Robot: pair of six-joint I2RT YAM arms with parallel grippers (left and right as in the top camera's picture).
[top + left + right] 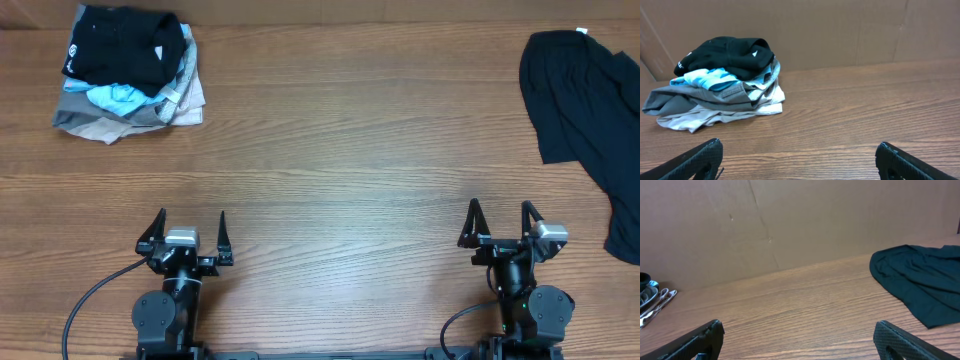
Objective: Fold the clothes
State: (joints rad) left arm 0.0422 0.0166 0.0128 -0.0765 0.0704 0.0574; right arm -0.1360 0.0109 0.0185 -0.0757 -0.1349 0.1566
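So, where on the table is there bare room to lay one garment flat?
The widest free patch is the table middle, between the clothes pile far left and the black garment far right, down to the open left fingers and right fingers. Both far corners are crowded.

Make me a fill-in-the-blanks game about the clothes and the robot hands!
The pile of clothes has a ____ garment on top.
The loose black garment lies on the robot's ____ side.
The left gripper and the right gripper are both ____.
Missing words: black, right, open.
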